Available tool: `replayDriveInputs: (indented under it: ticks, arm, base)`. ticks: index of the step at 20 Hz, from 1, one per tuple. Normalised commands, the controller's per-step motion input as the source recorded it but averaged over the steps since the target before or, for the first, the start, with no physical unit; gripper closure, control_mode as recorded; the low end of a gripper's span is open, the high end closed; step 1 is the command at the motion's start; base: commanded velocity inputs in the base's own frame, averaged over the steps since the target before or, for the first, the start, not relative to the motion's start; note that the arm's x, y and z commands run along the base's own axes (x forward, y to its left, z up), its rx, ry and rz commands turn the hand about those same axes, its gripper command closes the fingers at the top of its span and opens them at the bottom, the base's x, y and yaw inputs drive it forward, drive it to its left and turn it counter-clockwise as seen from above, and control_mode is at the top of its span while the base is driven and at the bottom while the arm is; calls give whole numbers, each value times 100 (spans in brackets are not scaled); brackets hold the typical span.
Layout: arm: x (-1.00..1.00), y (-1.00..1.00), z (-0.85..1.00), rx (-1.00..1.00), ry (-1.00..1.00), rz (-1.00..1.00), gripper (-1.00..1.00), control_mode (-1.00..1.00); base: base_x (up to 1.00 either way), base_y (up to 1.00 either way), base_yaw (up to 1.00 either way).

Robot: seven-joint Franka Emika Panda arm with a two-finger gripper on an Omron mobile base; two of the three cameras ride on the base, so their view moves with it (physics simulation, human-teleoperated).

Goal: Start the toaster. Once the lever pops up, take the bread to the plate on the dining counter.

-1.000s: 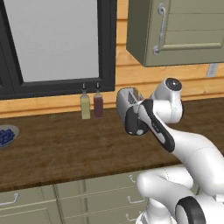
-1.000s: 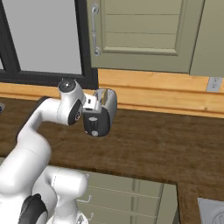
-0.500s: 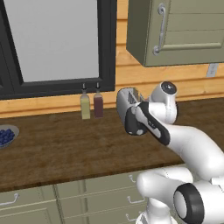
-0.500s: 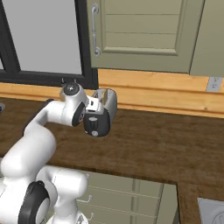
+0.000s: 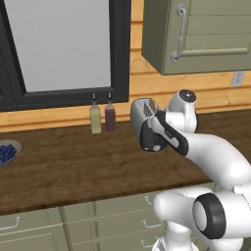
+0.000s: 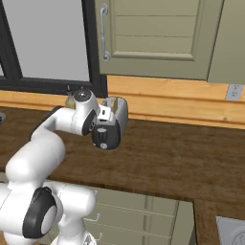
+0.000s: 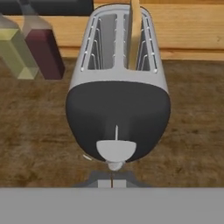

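Bread [image 7: 134, 33] stands upright in the toaster's [image 7: 118, 94] right slot, sticking up, ready for toasting. Lever [image 7: 115, 150] is still up on the toaster's black end panel; the gripper [image 7: 112, 179], jaws closed and empty, is in front of and above it, not yet pressing. Two bottles [image 7: 28, 46] stand left of the toaster.

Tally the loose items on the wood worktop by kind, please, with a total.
Small silver-grey toaster with black end panel: 1
Pale cream bread slice, standing in a toaster slot: 1
Bottles, one yellow-green, one dark red: 2
Grey bowl of blue berries: 1
Total: 5
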Motion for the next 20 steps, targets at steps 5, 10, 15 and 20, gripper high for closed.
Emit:
replayDriveInputs:
  ticks: [5, 10, 15, 20]
  arm:
    - [0, 0, -23, 0, 3, 0, 100, -100]
    - [0, 0, -19, 0, 0, 0, 100, -100]
    - [5, 0, -24, 0, 0, 0, 100, -100]
    - [16, 0, -8, 0, 0, 0, 100, -100]
  base:
    - [0, 0, 0]
    - [0, 0, 0]
    - [0, 0, 0]
    - [0, 0, 0]
